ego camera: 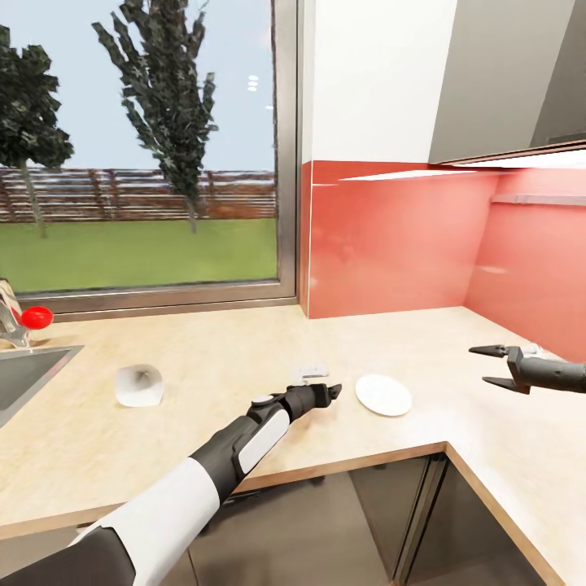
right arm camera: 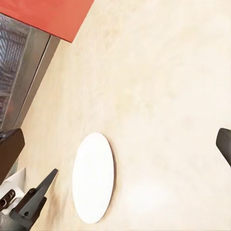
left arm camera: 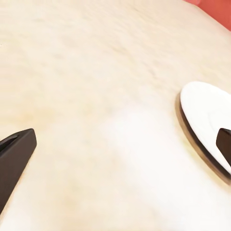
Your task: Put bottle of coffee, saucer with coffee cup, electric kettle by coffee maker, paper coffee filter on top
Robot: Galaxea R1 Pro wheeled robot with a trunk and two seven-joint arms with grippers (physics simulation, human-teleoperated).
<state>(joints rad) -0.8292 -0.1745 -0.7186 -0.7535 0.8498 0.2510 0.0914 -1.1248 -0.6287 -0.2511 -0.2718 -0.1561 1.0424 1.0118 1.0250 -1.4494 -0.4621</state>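
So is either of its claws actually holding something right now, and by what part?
No, nothing is held. The left gripper is open just beside the saucer, not touching it. The right gripper is open too, over bare countertop.

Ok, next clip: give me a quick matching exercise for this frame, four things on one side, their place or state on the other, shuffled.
Things:
1. saucer
2. paper coffee filter
3. right gripper
4. red knob

Place or state:
A. by the sink, at the window end
B. open, above the counter's right part
C. flat on the countertop just ahead of the left gripper
D. white cone on the countertop, between sink and left arm

Pairs: 1-C, 2-D, 3-B, 4-A
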